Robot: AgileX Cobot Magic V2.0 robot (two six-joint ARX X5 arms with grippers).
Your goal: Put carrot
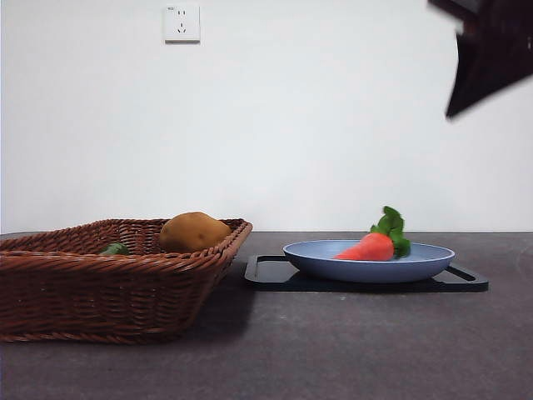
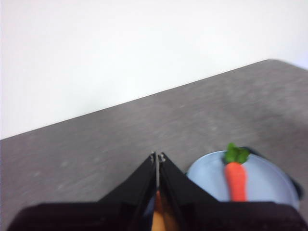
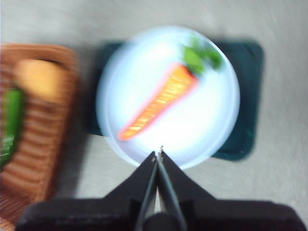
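In the front view, the carrot (image 1: pixel 372 246) lies on the blue plate (image 1: pixel 429 260) at center right, so the placing looks done. The left wrist view shows the left hand (image 2: pixel 157 156) pinched empty, the carrot lower right. The right wrist view shows the right hand (image 3: pixel 158 152) pinched empty, the carrot just above center.

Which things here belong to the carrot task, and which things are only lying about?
Belong to the job:
- carrot, lying on the blue plate
- right gripper, shut, above the plate
- left gripper, shut, holding nothing

Only lying about:
- wicker basket
- potato in the basket
- green vegetable in the basket
- black tray under the plate
- wall socket
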